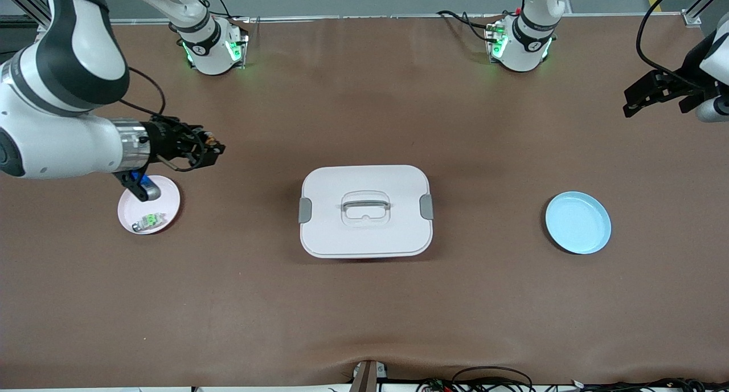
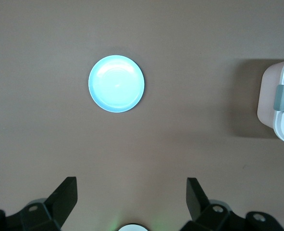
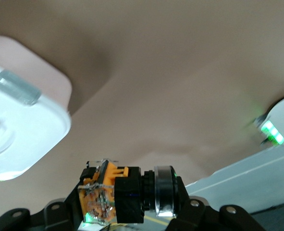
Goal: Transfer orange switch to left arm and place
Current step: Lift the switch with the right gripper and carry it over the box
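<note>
My right gripper is shut on the orange switch, a black block with an orange body and a silver ring. It hangs in the air over the table just past the pink plate, on the side toward the box. The white box with grey latches stands in the middle of the table, and its corner shows in the right wrist view. My left gripper hangs open and empty over the left arm's end of the table. In its wrist view the two fingers stand wide apart, with table and the top of a white rounded thing between them.
A green-and-grey component lies on the pink plate. A blue plate sits toward the left arm's end, also in the left wrist view. The box edge shows there too. Cables lie along the table's front edge.
</note>
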Motion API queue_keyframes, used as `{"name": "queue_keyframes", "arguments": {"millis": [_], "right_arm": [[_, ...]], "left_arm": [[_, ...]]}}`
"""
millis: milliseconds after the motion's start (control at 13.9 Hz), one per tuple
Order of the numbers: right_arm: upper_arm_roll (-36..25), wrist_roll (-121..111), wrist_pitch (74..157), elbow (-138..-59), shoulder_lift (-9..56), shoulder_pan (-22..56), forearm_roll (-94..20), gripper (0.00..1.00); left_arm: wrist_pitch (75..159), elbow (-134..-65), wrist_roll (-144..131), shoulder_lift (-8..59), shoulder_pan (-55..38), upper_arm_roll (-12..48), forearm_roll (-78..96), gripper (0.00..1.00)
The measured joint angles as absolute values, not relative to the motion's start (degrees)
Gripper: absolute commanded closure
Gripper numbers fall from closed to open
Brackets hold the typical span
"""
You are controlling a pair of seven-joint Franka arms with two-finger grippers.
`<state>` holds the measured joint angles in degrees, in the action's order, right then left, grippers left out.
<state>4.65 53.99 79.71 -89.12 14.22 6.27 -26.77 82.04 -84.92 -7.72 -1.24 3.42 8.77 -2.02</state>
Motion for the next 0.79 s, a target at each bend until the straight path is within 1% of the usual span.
{"name": "queue_keyframes", "arguments": {"millis": [287, 790], "right_arm": [[4.67, 67.29, 84.28, -87.03, 14.24, 12.94, -31.97, 0.74], [4.68, 84.79, 97.62, -85.44, 15.37, 23.41, -36.58, 0.74]], "left_arm": [[82.04, -84.92, -7.72, -1.24, 3.42, 8.77, -2.02, 0.00], [82.04, -84.92, -7.72, -1.24, 3.43, 8.76, -2.02, 0.00]]}}
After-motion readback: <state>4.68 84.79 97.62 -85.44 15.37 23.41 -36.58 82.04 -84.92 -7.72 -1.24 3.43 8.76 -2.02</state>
